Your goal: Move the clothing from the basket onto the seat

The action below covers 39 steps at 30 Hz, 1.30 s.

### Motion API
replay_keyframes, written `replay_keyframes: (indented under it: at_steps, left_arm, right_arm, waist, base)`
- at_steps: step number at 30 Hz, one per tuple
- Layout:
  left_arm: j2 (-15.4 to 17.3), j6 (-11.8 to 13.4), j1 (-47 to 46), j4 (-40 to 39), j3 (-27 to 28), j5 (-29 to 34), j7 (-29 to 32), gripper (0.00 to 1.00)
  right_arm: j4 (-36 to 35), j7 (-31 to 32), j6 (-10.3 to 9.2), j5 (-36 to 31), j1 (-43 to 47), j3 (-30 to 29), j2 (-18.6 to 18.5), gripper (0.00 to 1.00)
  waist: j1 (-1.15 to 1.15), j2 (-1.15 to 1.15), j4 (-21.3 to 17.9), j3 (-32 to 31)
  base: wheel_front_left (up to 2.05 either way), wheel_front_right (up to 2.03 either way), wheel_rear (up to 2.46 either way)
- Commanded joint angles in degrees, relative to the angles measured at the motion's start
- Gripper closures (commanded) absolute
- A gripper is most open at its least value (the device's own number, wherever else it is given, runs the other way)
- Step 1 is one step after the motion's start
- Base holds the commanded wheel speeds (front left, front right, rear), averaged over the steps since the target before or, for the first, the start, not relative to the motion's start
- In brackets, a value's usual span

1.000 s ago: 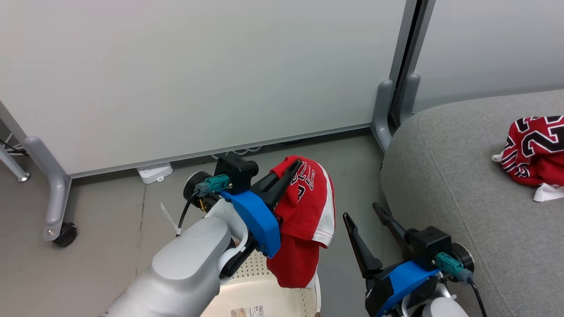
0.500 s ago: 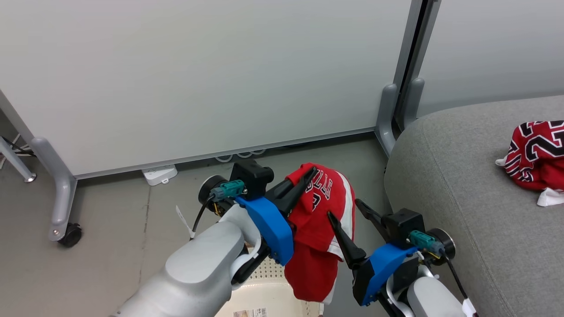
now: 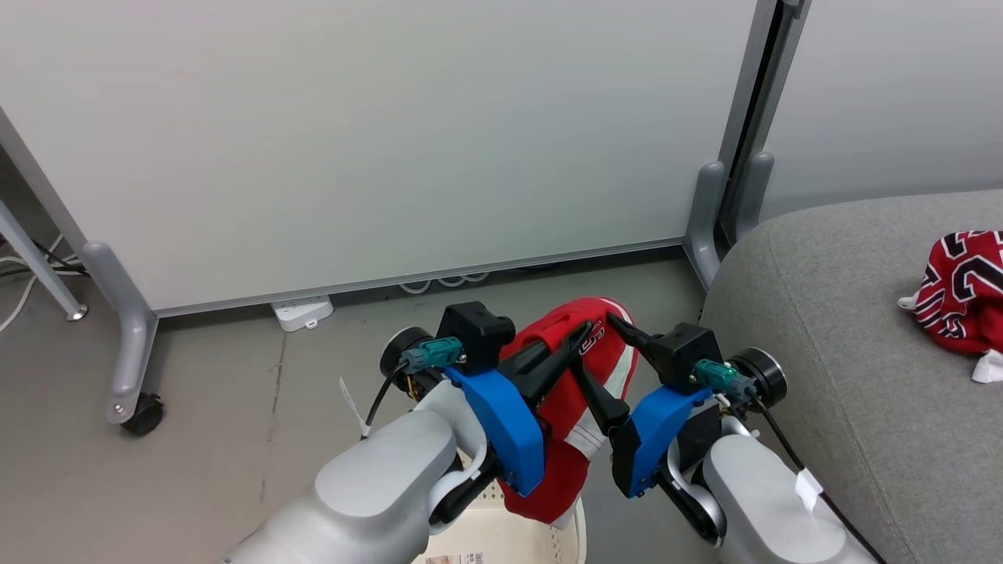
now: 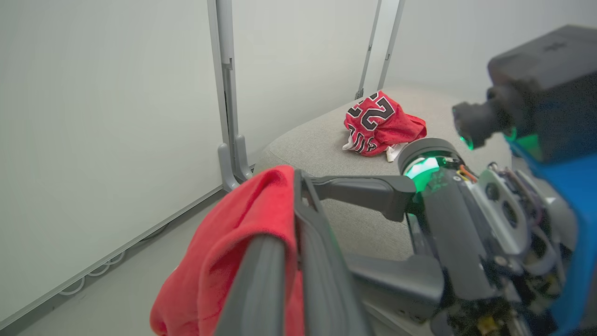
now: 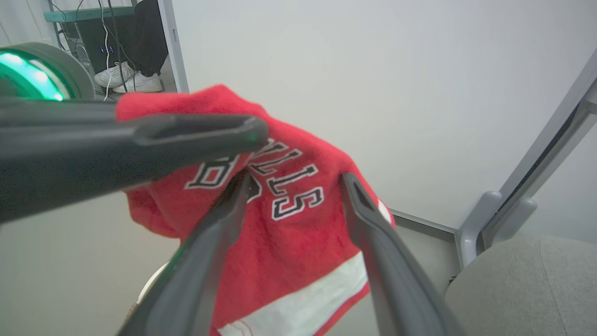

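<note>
Head view, clock positions taken from frame centre.

- Left pincer (image 3: 578,338): fingers pressed together on a red garment (image 3: 560,407), pinching a fold at its top. The rest of the garment hangs free below, from centre toward 6 o'clock. It has white trim and black-and-white lettering.
- Right pincer (image 3: 594,340): fingers spread wide, tips just beside the left tips. One finger is on each side of the top fold. Right wrist view: the lettered cloth shows between and behind the two fingers. Cannot tell whether they touch it. Nothing is gripped.
- Basket (image 3: 541,540): at 6 o'clock, cut by the frame edge, directly under the hanging garment. Cream perforated wall and part of a label are visible. The garment's lower end is over the rim; contact cannot be told.
- Seat (image 3: 846,329): grey cushion, 3 to 5 o'clock, just beside the right arm.
- Jersey (image 3: 960,290): red with large numerals, lying crumpled on the seat at 3 o'clock, well apart from both pincers.
- Floor (image 3: 235,439): grey, 7 to 9 o'clock. A white power strip (image 3: 302,312) lies at the foot of the pale partition (image 3: 392,141), which spans 12 o'clock.
- Right wrist view, 11 o'clock: a person's white shoes (image 5: 130,81) past the partition edge.
</note>
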Motion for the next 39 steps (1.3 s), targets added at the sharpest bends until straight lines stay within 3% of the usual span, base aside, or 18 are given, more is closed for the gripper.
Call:
replay_keyframes:
  at_steps: [1, 19, 20, 21, 22, 39]
  left_arm:
    - [0.3, -0.1, -0.8, -0.2, -0.4, -0.3, -0.2, 1.00]
    - [0.9, -0.1, -1.4, -1.8, -2.9, -2.7, -0.3, 1.00]
    - [1.0, -0.1, -1.5, -2.1, -2.9, -2.8, -0.3, 1.00]
    - [1.1, -0.1, -1.5, -2.3, -2.9, -2.9, -0.3, 1.00]
    - [1.2, -0.1, -1.5, -2.4, -2.9, -2.8, -0.3, 1.00]
    - [1.7, -0.1, -1.5, -2.7, -2.0, -2.7, -0.3, 1.00]
  right_arm:
    - [0.5, -0.6, -0.06, 0.0, -1.2, 0.5, -0.2, 0.00]
    - [5.5, -0.2, -0.06, 3.0, -4.6, 4.8, -1.0, 0.00]
    - [6.0, -0.1, -0.05, 3.5, -4.6, 5.3, -1.0, 0.33]
    - [6.3, -0.1, -0.06, 4.0, -4.8, 5.5, -1.1, 0.75]
    - [6.7, -0.2, -0.06, 4.4, -5.0, 5.9, -1.1, 1.00]
    - [10.6, -2.2, -0.06, 8.1, -6.4, 9.1, -1.2, 1.00]
  waist:
    - [0.00, 0.00, 0.0, 0.0]
    - [0.00, 0.00, 0.0, 0.2]
    - [0.00, 0.00, 0.0, 0.2]
    - [0.00, 0.00, 0.0, 0.2]
    - [0.00, 0.00, 0.1, 0.2]
    - [0.00, 0.00, -0.3, 0.2]
  base:
    - [0.00, 0.00, 0.00]
    - [0.00, 0.00, 0.00]
    - [0.00, 0.00, 0.00]
    - [0.00, 0.00, 0.00]
    - [0.00, 0.00, 0.00]
    - [0.00, 0.00, 0.00]
